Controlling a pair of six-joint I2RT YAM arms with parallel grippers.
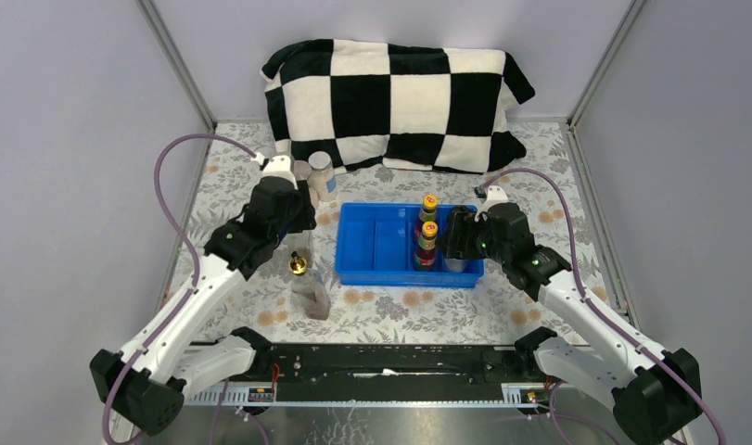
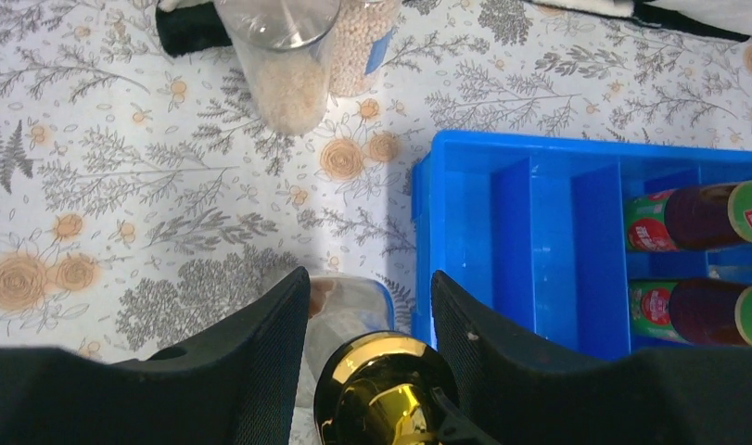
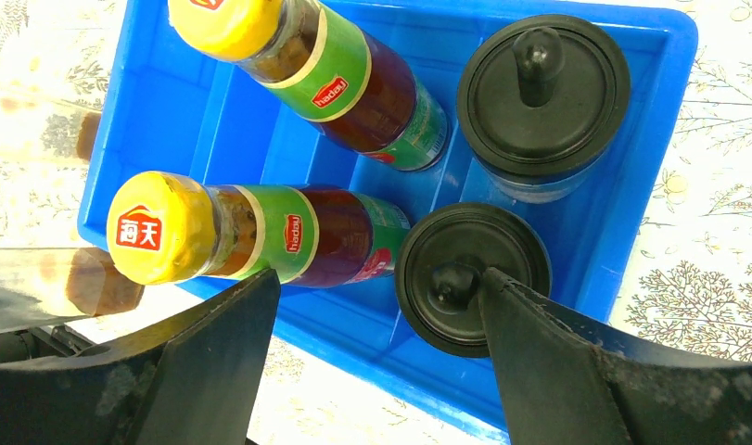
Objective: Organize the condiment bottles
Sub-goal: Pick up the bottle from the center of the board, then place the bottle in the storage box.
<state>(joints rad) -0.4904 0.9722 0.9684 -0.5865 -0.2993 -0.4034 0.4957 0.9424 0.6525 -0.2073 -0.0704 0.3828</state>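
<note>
Condiment bottles are split between the blue tray (image 1: pixel 376 243) and the flowered desk (image 1: pixel 539 185) in the overhead view. Two red-brown sauce bottles (image 1: pixel 427 243) with yellow caps stand upright, one behind the other, in a single strip toward the tray's right side. The right gripper (image 1: pixel 457 236) hangs over the tray's right end, just beside them. Left of the tray, a gold-topped bottle (image 1: pixel 302 278) stands on the desk with the left gripper (image 1: pixel 296 246) behind it, over a second bottle. Farther back, two grey-lidded jars (image 1: pixel 322 174) stand close together in front of a black-and-white checked cushion (image 1: pixel 395 97).

From the left wrist, the black fingers (image 2: pixel 261 362) sit on either side of the second bottle's shiny gold top, close against it. Whether they actually press on it cannot be told. Beyond them, the two jars stand touching on the desk, one filled with pale grains and the other with small round beads. The tray lies to the right, with the sauce bottles in a strip well in from its near wall.

From the right wrist, the gripper is spread wide and holds nothing. Its fingers (image 3: pixel 214 362) straddle the lower part of the nearer sauce bottle and the nearer of two black-capped shakers (image 3: pixel 543 93). The shakers stand upright, one behind the other, in the strip along the tray's end wall, right next to the strip with the sauce bottles. Each shaker has a round black lid with a small knob. The right finger overlaps the edge of the nearer lid.
</note>
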